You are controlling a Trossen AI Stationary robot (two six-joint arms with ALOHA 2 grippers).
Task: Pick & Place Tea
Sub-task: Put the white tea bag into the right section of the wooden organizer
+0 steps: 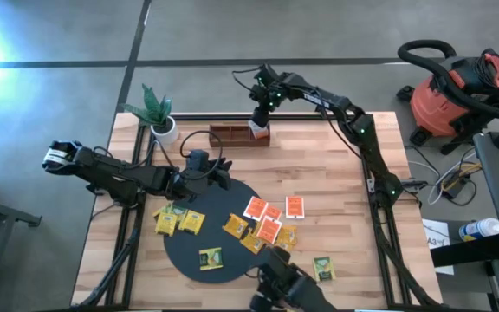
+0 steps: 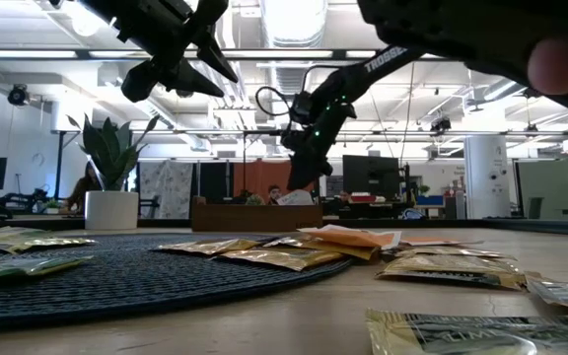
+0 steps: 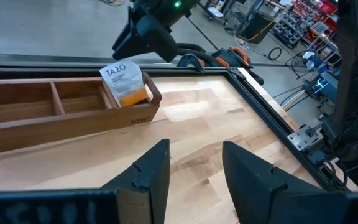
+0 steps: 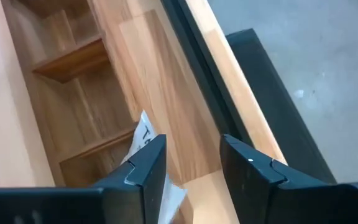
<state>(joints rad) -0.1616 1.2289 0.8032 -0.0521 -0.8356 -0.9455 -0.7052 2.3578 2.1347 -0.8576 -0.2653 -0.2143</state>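
- Right gripper hangs just above the wooden tray's end compartment, fingers apart, holding nothing.
- 1 tea packet stands tilted in that compartment, directly below it.
- Other tea packets lie on and around the black mat, many close together.
- Left gripper hovers released nearby; a potted plant stands beside the tray.

You have yellow, orange-red and green tea packets scattered over the black round mat and the pale, light-grained wooden table. Your brown wooden tray holds a white and orange packet; the plant is green in a white pot.
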